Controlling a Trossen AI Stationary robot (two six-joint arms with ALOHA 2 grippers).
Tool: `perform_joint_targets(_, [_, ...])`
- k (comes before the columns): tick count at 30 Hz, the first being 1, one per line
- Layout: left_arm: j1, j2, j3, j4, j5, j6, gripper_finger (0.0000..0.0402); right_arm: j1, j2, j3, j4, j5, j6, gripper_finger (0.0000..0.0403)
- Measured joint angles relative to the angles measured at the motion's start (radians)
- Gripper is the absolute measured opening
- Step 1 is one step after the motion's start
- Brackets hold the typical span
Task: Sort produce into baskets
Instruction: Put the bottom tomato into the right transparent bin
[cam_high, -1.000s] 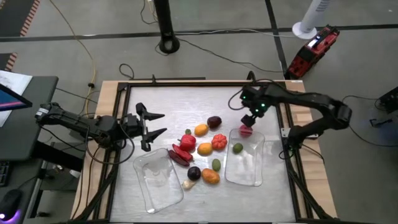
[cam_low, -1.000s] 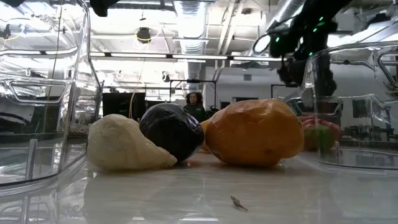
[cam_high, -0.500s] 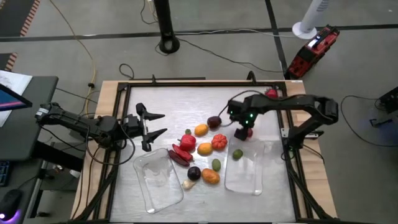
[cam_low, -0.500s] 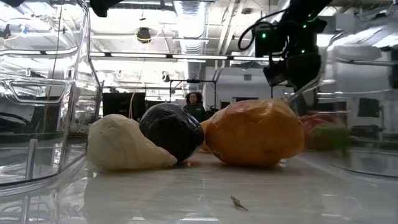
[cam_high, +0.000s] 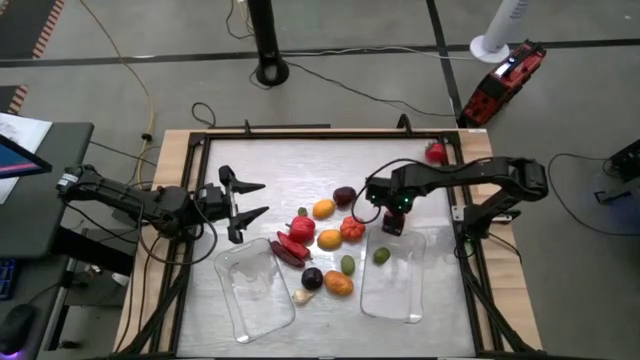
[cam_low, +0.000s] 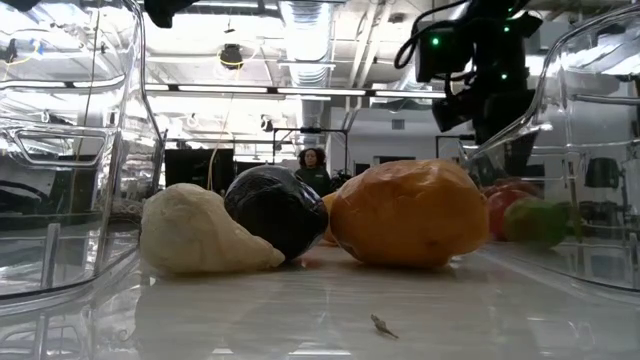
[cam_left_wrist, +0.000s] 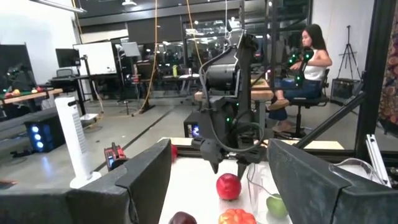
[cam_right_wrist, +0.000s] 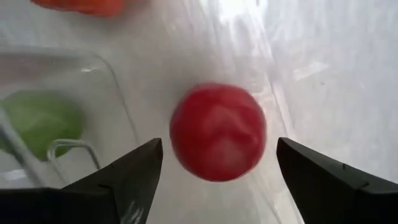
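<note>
The right gripper (cam_high: 392, 222) hovers directly above a red round fruit (cam_right_wrist: 217, 132), at the far end of the right-hand clear basket (cam_high: 400, 298); its fingers (cam_right_wrist: 134, 171) are spread wide on either side of the fruit and touch nothing. From the wrist view the fruit appears to lie at the basket's rim, whether inside or just outside the wall cannot be told. A green fruit (cam_high: 381, 256) rests inside that basket near the same end. The left gripper (cam_high: 243, 200) waits near the table's left edge, jaws wide and empty, beside the left-hand basket (cam_high: 252, 296), which holds nothing visible. The remaining produce lies between the two baskets: an orange piece (cam_high: 323, 209), a dark purple piece (cam_high: 344, 195), a red ribbed piece (cam_high: 351, 228) and a pale garlic-like piece (cam_high: 303, 296), among others. One further red piece (cam_high: 436, 152) sits at the table's far right corner, well apart from the group. Probable hazards: a round fruit may roll out from between closing fingers; a finger descending onto the basket wall may tip or shift the light basket, as may a grip that catches the rim together with the fruit.
</note>
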Motion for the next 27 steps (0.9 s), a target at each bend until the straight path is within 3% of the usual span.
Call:
perform_joint_targets(9, [0.000,0.000,0.000,-0.017,0.000,0.000,0.0252,-0.068,0.000,-0.010,0.008,-0.049,-0.052,0.0393])
perform_joint_targets(27, [0.000,0.000,0.000,-0.019,0.001,0.009,0.0252,-0.092,0.000,-0.128,0.075,-0.092,-0.123,0.0380])
